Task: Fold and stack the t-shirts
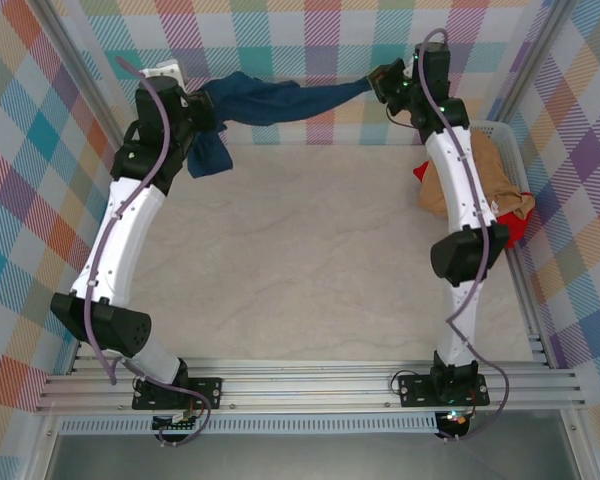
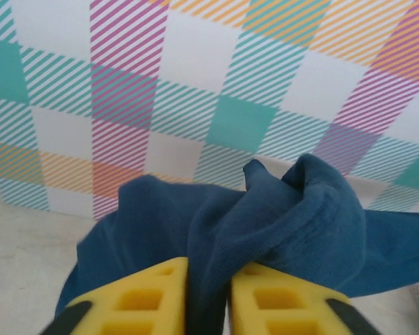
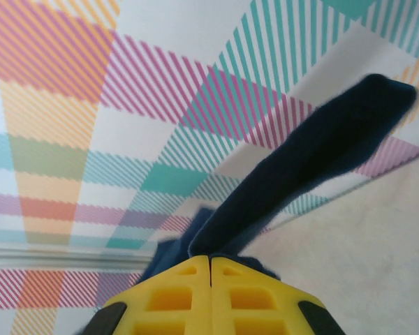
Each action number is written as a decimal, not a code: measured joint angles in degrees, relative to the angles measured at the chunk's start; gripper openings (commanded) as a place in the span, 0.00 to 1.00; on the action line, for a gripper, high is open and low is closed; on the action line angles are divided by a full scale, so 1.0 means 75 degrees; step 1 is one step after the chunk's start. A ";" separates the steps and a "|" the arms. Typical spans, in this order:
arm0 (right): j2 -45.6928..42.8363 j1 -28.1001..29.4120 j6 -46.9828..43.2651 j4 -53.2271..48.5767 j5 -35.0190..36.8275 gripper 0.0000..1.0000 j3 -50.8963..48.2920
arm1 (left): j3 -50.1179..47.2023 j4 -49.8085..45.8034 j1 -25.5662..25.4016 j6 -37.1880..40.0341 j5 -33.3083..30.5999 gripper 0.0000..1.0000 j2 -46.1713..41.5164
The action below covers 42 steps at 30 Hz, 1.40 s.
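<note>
From the top camera: navy shirt (image 1: 270, 102) slung like a rope between two grippers, up by the checked back wall (image 1: 310, 40). At its left end, left gripper (image 1: 208, 108) slightly open around a bunched corner, with a loose fold hanging below it. At the other end, right gripper (image 1: 382, 80) clamped on the stretched-out edge. Plenty of bare tabletop (image 1: 310, 250) in the middle. Off to the right, white basket (image 1: 502, 130) at the tabletop's side, with the tan shirt (image 1: 490, 175) heaped in it and the red shirt (image 1: 517, 232) peeking out beneath, both partly hidden behind the right arm. Over to the left wrist: yellow fingers (image 2: 143, 300) around a thick wad of navy shirt (image 2: 293, 223), cloth wedged in the narrow gap between them and billowing above, checked wall straight behind, a strip of tabletop low on the left. Now the right wrist: yellow fingers (image 3: 167, 296) pressed all but together, thin edge of navy shirt (image 3: 314, 146) nipped between them and rising as a loose end up to the right, wall behind, tabletop at lower right.
</note>
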 measured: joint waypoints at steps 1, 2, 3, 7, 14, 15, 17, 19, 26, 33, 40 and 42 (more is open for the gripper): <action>-0.0592 0.0041 -0.0096 0.0096 0.0023 0.00 -0.0866 | -0.0122 -0.0125 0.0000 -0.0015 0.0026 0.25 -0.0125; -0.1084 0.0085 -0.0152 0.0187 0.0047 0.00 -0.1641 | -0.0312 -0.0233 0.0000 -0.0032 0.0017 0.25 -0.0251; -0.1644 0.0143 -0.0198 0.0233 0.0085 0.00 -0.2527 | -0.0627 -0.0399 0.0000 -0.0082 -0.0015 0.29 -0.0420; -0.3089 0.0358 -0.0338 0.0323 0.0303 0.00 -0.5453 | -0.2436 -0.0667 0.0000 -0.0175 0.0052 0.56 -0.0886; -0.2311 0.0312 -0.0673 -0.0691 0.0679 0.00 -0.6781 | -0.2981 -0.2011 0.0000 -0.0883 0.0242 0.51 0.0629; -0.2119 0.0271 -0.0793 -0.0842 0.0784 0.00 -0.6744 | -0.3171 -0.2052 0.0000 -0.1032 0.0280 0.54 0.0673; -0.1798 0.0221 -0.1011 -0.1282 0.1020 0.00 -0.6441 | -0.3535 -0.2180 0.0026 -0.1332 0.0347 0.58 0.0644; -0.1591 0.0181 -0.1189 -0.1588 0.1239 0.00 -0.6018 | -0.3812 -0.2162 0.0149 -0.1708 0.0542 0.60 0.0612; -0.1545 0.0082 -0.1571 -0.2119 0.1547 0.15 -0.5231 | -0.3212 -0.1437 0.1052 -0.3646 0.1349 0.59 0.1402; -0.1545 -0.0017 -0.1763 -0.2530 0.1454 0.51 -0.5450 | -0.1300 -0.0629 0.0787 -0.4864 0.2057 0.59 0.3847; -0.2273 0.0108 -0.1513 -0.2154 0.0895 0.52 -0.7615 | -0.0848 -0.0350 0.0522 -0.5351 0.2512 0.43 0.4832; -0.2483 0.0402 -0.1343 -0.1988 0.0746 0.52 -0.8274 | -0.0586 -0.0323 0.0472 -0.5377 0.2640 0.39 0.5021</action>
